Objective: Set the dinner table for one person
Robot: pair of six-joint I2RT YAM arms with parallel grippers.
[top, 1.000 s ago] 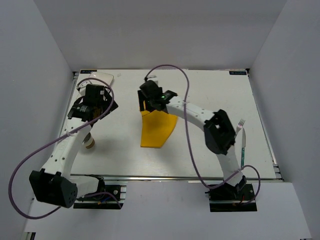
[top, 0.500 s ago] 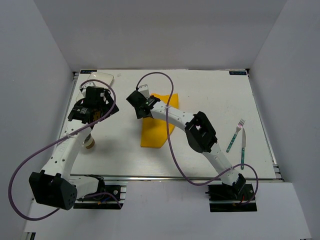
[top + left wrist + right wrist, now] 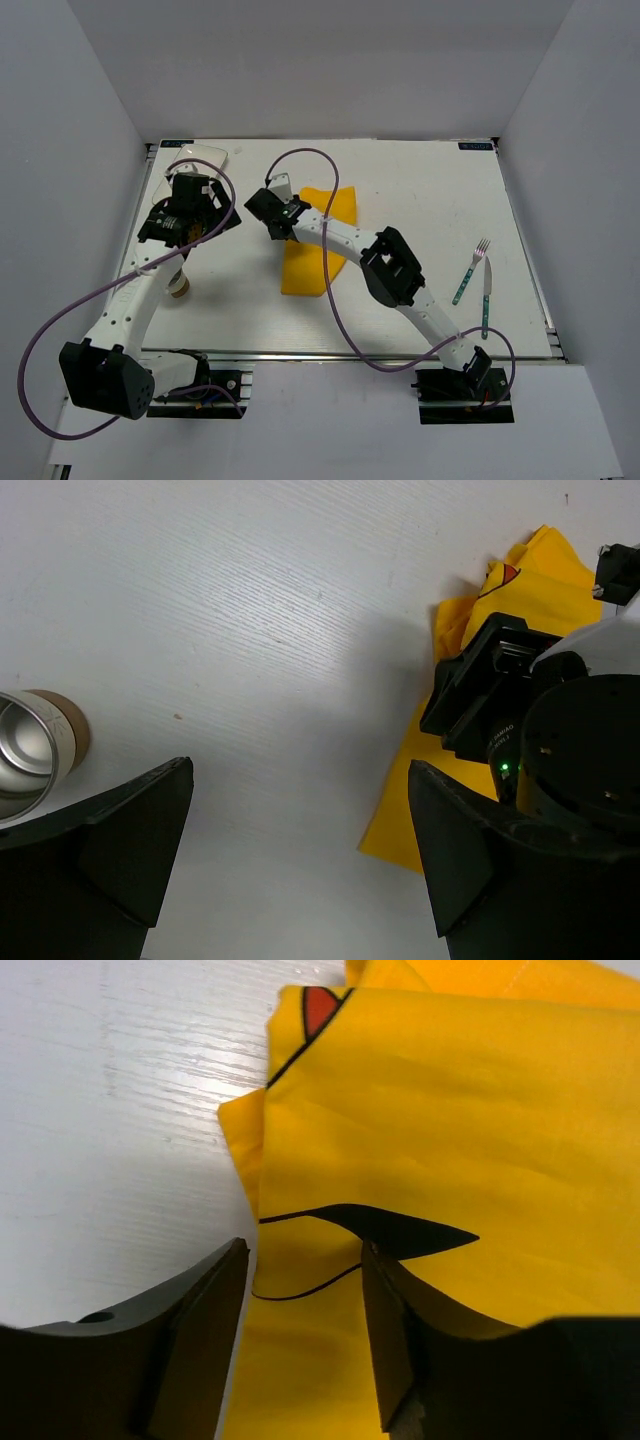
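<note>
The white dinner table carries a yellow cartoon-print cloth lying flat left of centre. My right gripper reaches far left and hangs low over the cloth's left edge; in the right wrist view it is open, with the cloth spread under and between the fingers. My left gripper is wide open and empty over bare table between a metal cup and the cloth. The left wrist view shows this gripper, the cup at the left and the cloth at the right.
A fork and a knife lie side by side near the table's right edge. A white rounded dish sits in the far left corner, partly behind the left arm. Grey-white panels wall the table on three sides.
The right arm lowered its gripper at the cloth's left edge. The cloth's far end now lies wider and flatter. The left arm barely moved.
</note>
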